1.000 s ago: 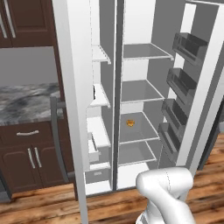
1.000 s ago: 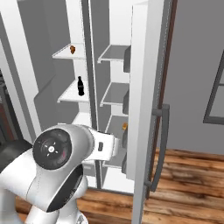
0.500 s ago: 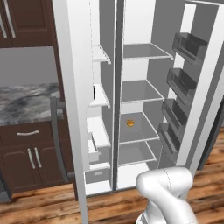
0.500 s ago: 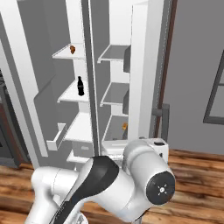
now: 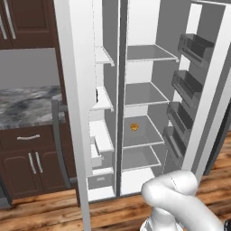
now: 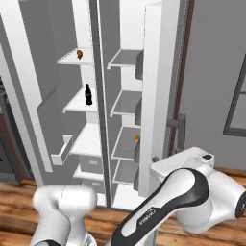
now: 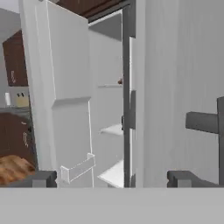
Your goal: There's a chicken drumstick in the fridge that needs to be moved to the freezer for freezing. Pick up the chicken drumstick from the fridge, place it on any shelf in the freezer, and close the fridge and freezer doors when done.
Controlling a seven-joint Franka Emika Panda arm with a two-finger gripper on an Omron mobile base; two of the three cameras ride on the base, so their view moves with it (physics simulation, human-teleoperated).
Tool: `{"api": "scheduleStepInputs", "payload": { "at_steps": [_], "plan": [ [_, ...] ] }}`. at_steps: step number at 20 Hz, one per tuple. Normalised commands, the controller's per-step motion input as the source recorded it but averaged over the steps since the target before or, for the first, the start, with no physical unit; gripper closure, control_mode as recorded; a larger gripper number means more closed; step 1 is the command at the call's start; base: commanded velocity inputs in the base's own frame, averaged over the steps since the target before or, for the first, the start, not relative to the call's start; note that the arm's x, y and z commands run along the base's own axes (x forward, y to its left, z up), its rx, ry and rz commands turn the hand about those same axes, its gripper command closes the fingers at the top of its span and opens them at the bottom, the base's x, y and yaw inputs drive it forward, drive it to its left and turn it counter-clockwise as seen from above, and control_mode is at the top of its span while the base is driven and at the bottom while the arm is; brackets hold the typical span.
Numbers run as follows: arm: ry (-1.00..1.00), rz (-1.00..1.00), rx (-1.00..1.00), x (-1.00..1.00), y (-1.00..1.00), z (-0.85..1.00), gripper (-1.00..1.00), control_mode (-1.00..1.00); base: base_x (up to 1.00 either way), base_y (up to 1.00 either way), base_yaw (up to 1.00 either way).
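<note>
**Both doors open, drumstick on the freezer's top shelf**

The fridge door (image 5: 204, 85) and the freezer door (image 5: 74, 90) stand swung wide, which leaves both compartments of the white unit exposed. Between them are the fridge (image 5: 140, 95), with its broad shelves, and the narrower freezer (image 5: 103, 135). From how things lie, I judge the transfer done and only the closing left. A black bottle (image 6: 88, 94) stands on the freezer's second shelf. A bright orange-yellow lump (image 5: 134, 127) sits alone on a lower fridge shelf; it is no part of the job. The chicken drumstick (image 6: 79, 54), a tiny brown speck, rests on the freezer's top shelf, apart from everything else.

My tool (image 7: 113, 179) is spread as wide as it goes and has hold of nothing. In the hand view it sits close against the plain outer face of the fridge door, near the dark bar handle (image 7: 201, 122). I cannot tell whether it touches the panel. I read that position as set up to push the door home.
</note>
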Motion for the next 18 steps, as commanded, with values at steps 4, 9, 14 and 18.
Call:
{"api": "scheduleStepInputs", "payload": {
  "at_steps": [4, 9, 14, 18],
  "plan": [
    [0.01, 0.36, 0.0, 0.41, -0.5, -0.54, -1.0, -1.0, 0.0, 0.0, 0.0],
    [0.0, 0.29, 0.0, 0.57, -0.41, -0.57, -1.0, -1.0, 0.0, 0.0, 0.0],
    [0.0, 0.05, 0.0, 0.66, -0.23, -0.36, -1.0, -1.0, 0.0, 0.0, 0.0],
    [0.0, -0.1, 0.0, 0.49, -0.04, -0.39, -1.0, -1.0, 0.0, 0.0, 0.0]
  ]
}}
